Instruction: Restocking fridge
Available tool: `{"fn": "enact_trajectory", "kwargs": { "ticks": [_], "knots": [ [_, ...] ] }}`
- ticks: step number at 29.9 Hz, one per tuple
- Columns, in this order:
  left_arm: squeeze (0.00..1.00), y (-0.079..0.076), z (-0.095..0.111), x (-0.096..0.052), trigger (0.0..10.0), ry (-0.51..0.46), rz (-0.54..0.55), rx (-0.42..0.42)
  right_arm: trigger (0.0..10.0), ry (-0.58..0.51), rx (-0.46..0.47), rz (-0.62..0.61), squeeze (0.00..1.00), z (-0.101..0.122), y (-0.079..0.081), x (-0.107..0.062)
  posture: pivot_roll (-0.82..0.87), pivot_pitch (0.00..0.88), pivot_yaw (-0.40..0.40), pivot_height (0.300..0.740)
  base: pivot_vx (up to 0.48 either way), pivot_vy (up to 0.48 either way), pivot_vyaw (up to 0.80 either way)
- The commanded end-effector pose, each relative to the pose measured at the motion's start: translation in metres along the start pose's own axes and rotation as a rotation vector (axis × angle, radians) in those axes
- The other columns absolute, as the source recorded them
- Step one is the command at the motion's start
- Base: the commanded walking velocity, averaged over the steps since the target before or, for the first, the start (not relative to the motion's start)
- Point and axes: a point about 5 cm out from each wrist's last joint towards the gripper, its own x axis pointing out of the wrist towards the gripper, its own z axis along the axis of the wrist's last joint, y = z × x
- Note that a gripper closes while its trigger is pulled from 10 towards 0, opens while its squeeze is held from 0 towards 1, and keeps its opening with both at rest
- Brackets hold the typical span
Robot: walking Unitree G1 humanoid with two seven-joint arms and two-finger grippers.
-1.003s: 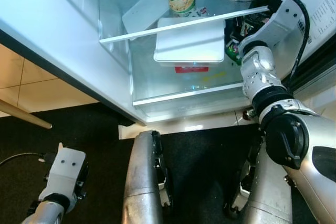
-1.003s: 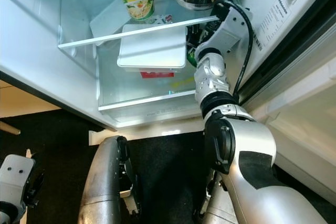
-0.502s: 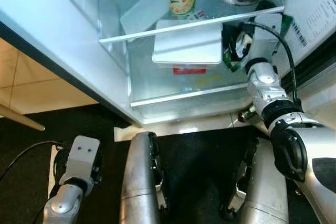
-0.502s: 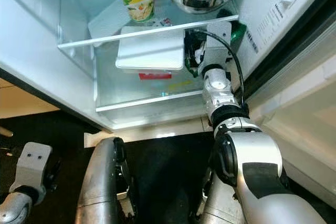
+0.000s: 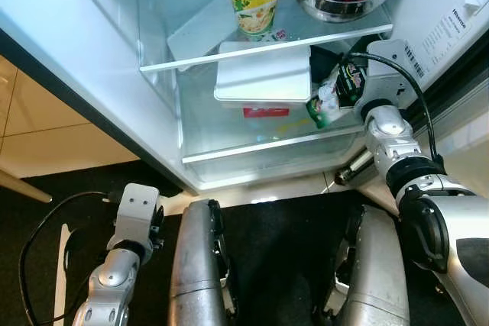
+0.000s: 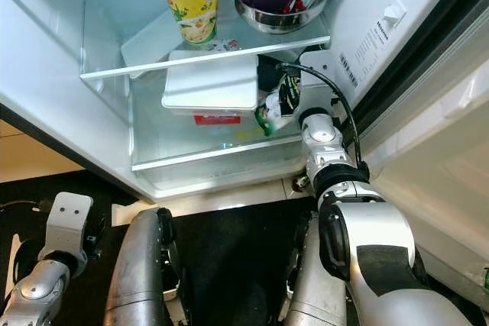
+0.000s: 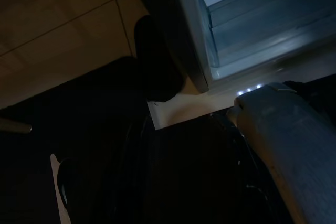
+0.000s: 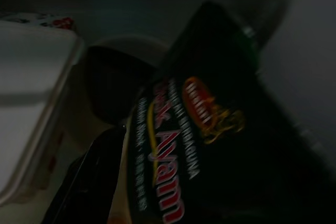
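Holding a dark packet (image 5: 334,94) at the lower shelf's (image 5: 229,124) right edge beside the white box (image 5: 263,75), the right gripper (image 5: 345,91) should seat it flat before letting go.

Brushed silver right arm (image 5: 397,150) with ribbed wrist joint, black elbow ring, thin black cable looping over white wrist housing, silver left arm (image 5: 122,257) with black cable, two silver thighs.

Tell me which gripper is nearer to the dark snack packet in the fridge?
The right. The right gripper is at the dark snack packet, beside the white container; the left gripper hangs low outside the fridge.
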Motion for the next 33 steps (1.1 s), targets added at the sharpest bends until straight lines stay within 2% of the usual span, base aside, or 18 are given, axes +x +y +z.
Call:
{"fn": "enact_trajectory", "kwargs": {
  "ticks": [1, 3, 4, 5, 6, 7, 8, 11, 15, 16, 19, 20, 25, 26, 27, 29, 32, 33],
  "knots": [
    [0.0, -0.007, -0.014, -0.003, 10.0, 0.049, -0.006, -0.012, 10.0, 0.059, 0.009, -0.011, 0.0, -0.017, -0.006, -0.003, 0.22, 0.287, 0.03, 0.428, 0.0, 0.0, 0.0],
    [0.0, -0.007, -0.014, -0.003, 10.0, 0.048, -0.006, -0.014, 10.0, 0.067, 0.031, -0.01, 0.0, -0.019, -0.006, -0.003, 0.22, 0.287, 0.03, 0.428, 0.0, 0.0, 0.0],
    [0.0, -0.008, -0.015, -0.002, 10.0, 0.047, -0.006, -0.015, 9.5, 0.08, 0.077, -0.005, 0.0, -0.021, -0.006, -0.004, 0.22, 0.285, 0.028, 0.428, 0.0, 0.0, 0.0],
    [0.0, -0.008, -0.015, -0.001, 10.0, 0.047, -0.005, -0.016, 9.5, 0.097, 0.154, 0.014, 0.0, -0.024, -0.004, -0.004, 0.22, 0.285, 0.026, 0.428, 0.0, 0.0, 0.0],
    [0.0, -0.008, -0.015, -0.001, 10.0, 0.047, -0.005, -0.016, 9.5, 0.097, 0.154, 0.014, 0.0, -0.024, -0.004, -0.004, 0.22, 0.285, 0.026, 0.428, 0.0, 0.0, 0.0],
    [0.0, -0.007, -0.015, 0.0, 10.0, 0.044, -0.001, -0.018, 3.9, 0.11, 0.225, 0.035, 0.0, -0.025, 0.0, -0.004, 0.22, 0.286, 0.023, 0.428, 0.0, 0.0, 0.0],
    [0.0, -0.007, -0.015, 0.001, 10.0, 0.042, 0.004, -0.02, 0.2, 0.118, 0.285, 0.061, 0.0, -0.026, 0.005, -0.004, 0.22, 0.286, 0.022, 0.428, 0.0, 0.0, 0.0],
    [0.0, -0.006, -0.015, 0.001, 10.0, 0.041, 0.01, -0.022, 0.0, 0.127, 0.342, 0.1, 0.0, -0.026, 0.014, -0.005, 0.23, 0.287, 0.02, 0.428, 0.0, 0.0, 0.0],
    [0.0, -0.005, -0.018, -0.001, 10.0, 0.041, 0.018, -0.022, 0.0, 0.133, 0.314, 0.139, 0.0, -0.027, 0.022, -0.006, 0.23, 0.289, 0.017, 0.428, 0.0, 0.0, 0.0],
    [0.0, -0.005, -0.019, -0.001, 10.0, 0.042, 0.019, -0.022, 2.8, 0.126, 0.288, 0.145, 0.0, -0.026, 0.023, -0.006, 0.23, 0.289, 0.016, 0.428, 0.0, 0.0, 0.0],
    [0.0, -0.006, -0.019, -0.001, 10.0, 0.042, 0.019, -0.022, 2.8, 0.121, 0.272, 0.149, 0.0, -0.026, 0.023, -0.006, 0.23, 0.289, 0.016, 0.428, 0.0, 0.0, 0.0],
    [0.0, -0.006, -0.019, -0.001, 10.0, 0.043, 0.019, -0.023, 10.0, 0.108, 0.259, 0.152, 0.0, -0.023, 0.023, -0.005, 0.23, 0.288, 0.014, 0.428, 0.0, 0.0, 0.0],
    [0.0, -0.011, -0.021, -0.001, 10.0, 0.044, 0.014, -0.027, 10.0, 0.047, 0.263, 0.154, 0.0, -0.015, 0.016, -0.004, 0.2, 0.288, 0.002, 0.428, 0.0, 0.0, 0.0],
    [0.0, -0.015, -0.023, 0.0, 10.0, 0.048, 0.002, -0.027, 10.0, 0.053, 0.306, 0.132, 0.0, -0.028, 0.01, -0.007, 0.18, 0.286, 0.0, 0.428, 0.0, 0.0, 0.0],
    [0.0, -0.015, -0.023, 0.0, 10.0, 0.048, 0.002, -0.027, 10.0, 0.053, 0.306, 0.132, 0.0, -0.028, 0.01, -0.007, 0.18, 0.286, 0.0, 0.428, 0.0, 0.0, 0.0],
    [0.0, -0.018, -0.024, 0.001, 10.0, 0.051, -0.007, -0.026, 10.0, 0.103, 0.383, 0.104, 0.0, -0.054, 0.008, -0.015, 0.17, 0.285, 0.001, 0.428, 0.0, 0.0, 0.0],
    [0.0, -0.019, -0.025, 0.002, 10.0, 0.051, -0.009, -0.025, 10.0, 0.121, 0.405, 0.097, 0.0, -0.063, 0.008, -0.018, 0.17, 0.285, 0.001, 0.428, 0.0, 0.0, 0.0],
    [0.0, -0.019, -0.024, 0.002, 10.0, 0.051, -0.013, -0.025, 10.0, 0.182, 0.509, 0.086, 1.0, -0.085, 0.012, -0.026, 0.16, 0.282, 0.006, 0.428, 0.0, 0.0, 0.0]
  ]
}}
